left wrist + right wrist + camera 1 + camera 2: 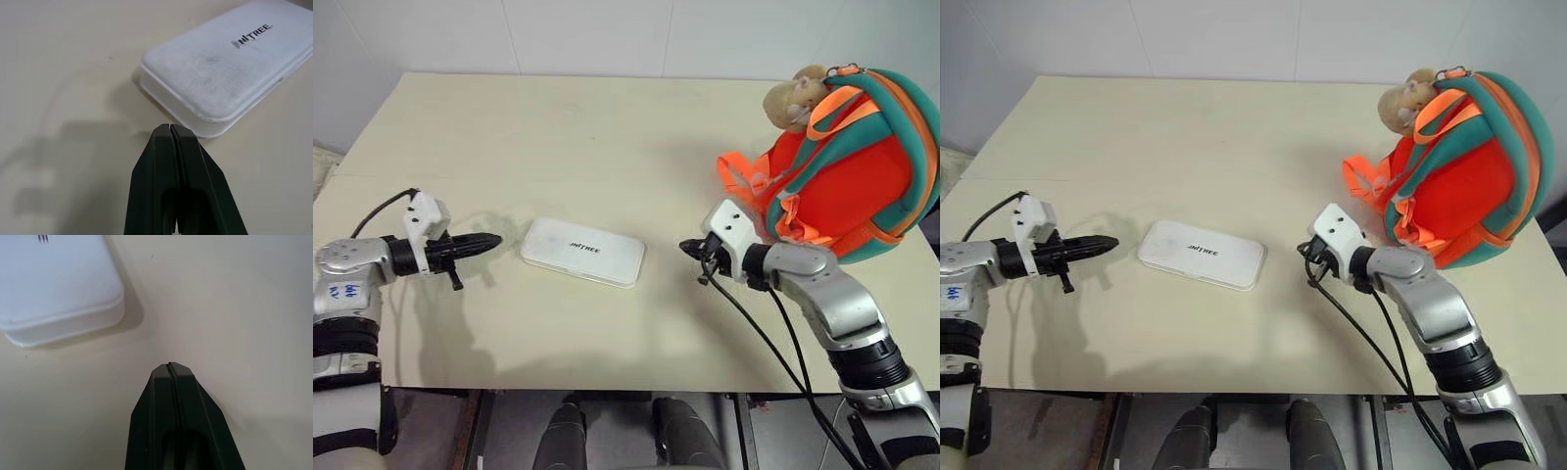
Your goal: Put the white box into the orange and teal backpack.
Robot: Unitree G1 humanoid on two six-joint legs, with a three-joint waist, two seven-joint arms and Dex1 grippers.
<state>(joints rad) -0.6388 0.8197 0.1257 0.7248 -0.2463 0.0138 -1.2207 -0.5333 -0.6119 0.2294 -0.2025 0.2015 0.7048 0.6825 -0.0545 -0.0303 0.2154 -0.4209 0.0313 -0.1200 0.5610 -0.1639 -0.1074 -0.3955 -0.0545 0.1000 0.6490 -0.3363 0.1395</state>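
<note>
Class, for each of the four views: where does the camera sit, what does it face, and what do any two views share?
Left eye, on the head: faces down at the white box, backpack, both arms.
Right eye, beside it: same table.
Left wrist: along the shut left gripper toward the box.
Right wrist: along the shut right gripper, box corner beyond.
Shared: the box, in all views.
</note>
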